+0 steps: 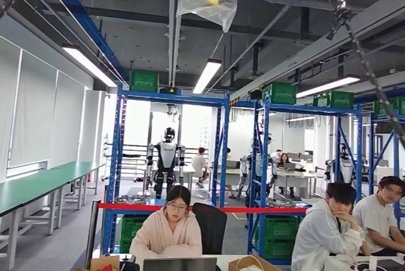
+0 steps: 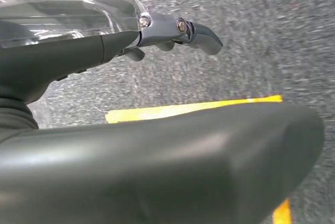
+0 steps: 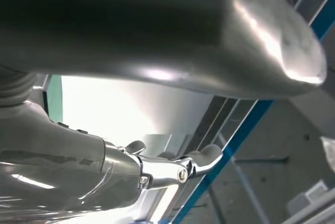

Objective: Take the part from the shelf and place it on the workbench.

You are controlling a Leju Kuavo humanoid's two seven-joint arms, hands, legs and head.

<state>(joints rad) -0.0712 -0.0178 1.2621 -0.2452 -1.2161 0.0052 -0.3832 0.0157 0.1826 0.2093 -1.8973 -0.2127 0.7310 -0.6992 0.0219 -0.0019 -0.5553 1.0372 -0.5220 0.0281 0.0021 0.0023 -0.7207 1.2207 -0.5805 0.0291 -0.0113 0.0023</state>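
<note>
Left robot hand (image 2: 130, 103): fingers straight and apart, holding nothing, above grey floor (image 2: 245, 41) with a yellow line (image 2: 189, 109).
Shelf (image 1: 169, 157): blue frame at 12 o'clock in the head view, green crates (image 1: 143, 81) on top, more at its foot.
Part: cannot tell which shelf item it is.
People: three seated, 6 to 4 o'clock.
Right robot hand (image 3: 166, 98): fingers extended, empty, raised toward ceiling beams.
</note>
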